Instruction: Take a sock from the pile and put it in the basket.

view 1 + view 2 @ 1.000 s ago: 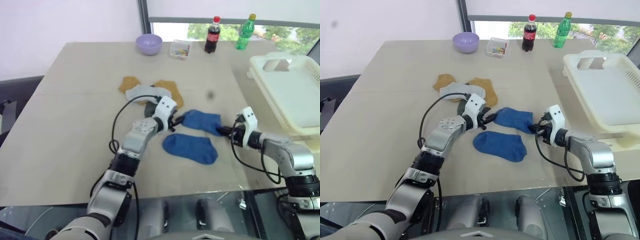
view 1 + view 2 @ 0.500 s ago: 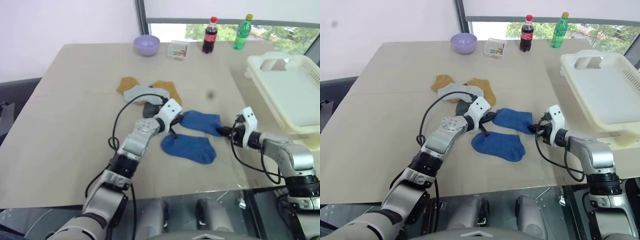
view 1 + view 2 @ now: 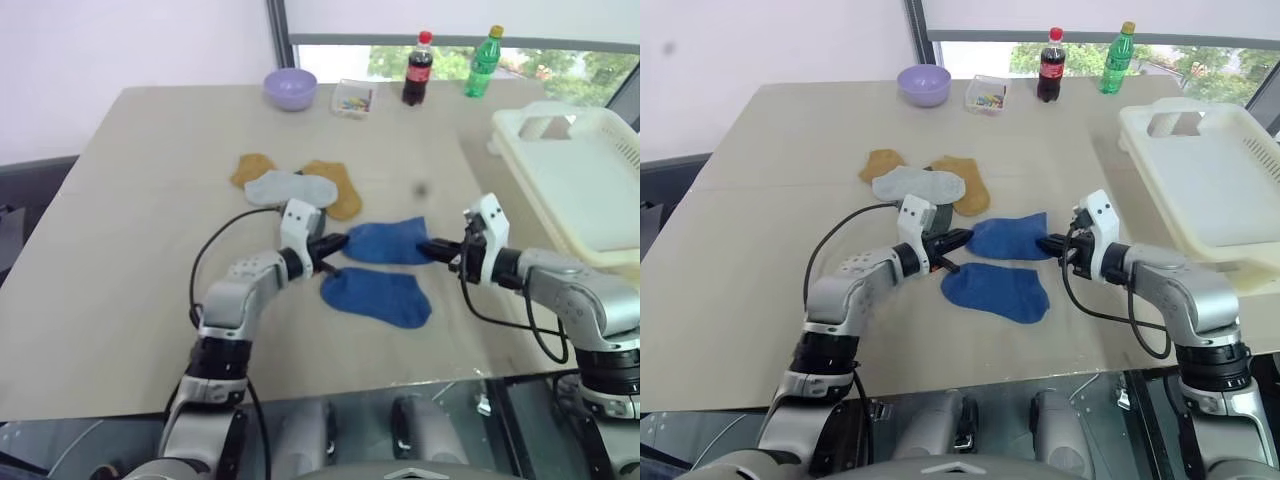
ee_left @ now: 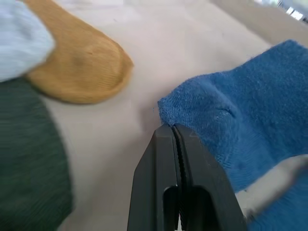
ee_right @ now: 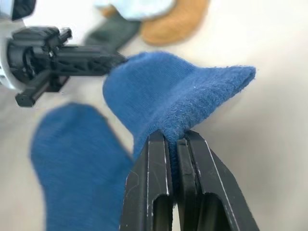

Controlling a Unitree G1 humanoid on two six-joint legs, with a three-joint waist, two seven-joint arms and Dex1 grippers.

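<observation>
A blue sock point(image 3: 388, 241) hangs stretched between my two grippers, just above the table. My left gripper point(image 3: 338, 243) is shut on the very edge of its left end, seen close in the left wrist view point(image 4: 172, 129). My right gripper point(image 3: 428, 247) is shut on its right end, with the cloth bunched between the fingers point(image 5: 159, 159). A second blue sock point(image 3: 378, 296) lies flat below it. The pile point(image 3: 290, 186) of mustard, light grey and dark green socks sits behind my left gripper. The cream-white basket point(image 3: 590, 190) stands at the table's right edge.
At the back of the table stand a lilac bowl point(image 3: 290, 88), a small clear box point(image 3: 352, 100), a cola bottle point(image 3: 417, 69) and a green bottle point(image 3: 481, 62). The near table edge runs just below the second blue sock.
My left gripper has shut on the blue sock's left end and drawn back to the left. My right gripper has risen, and the sock now hangs off the table between them.
</observation>
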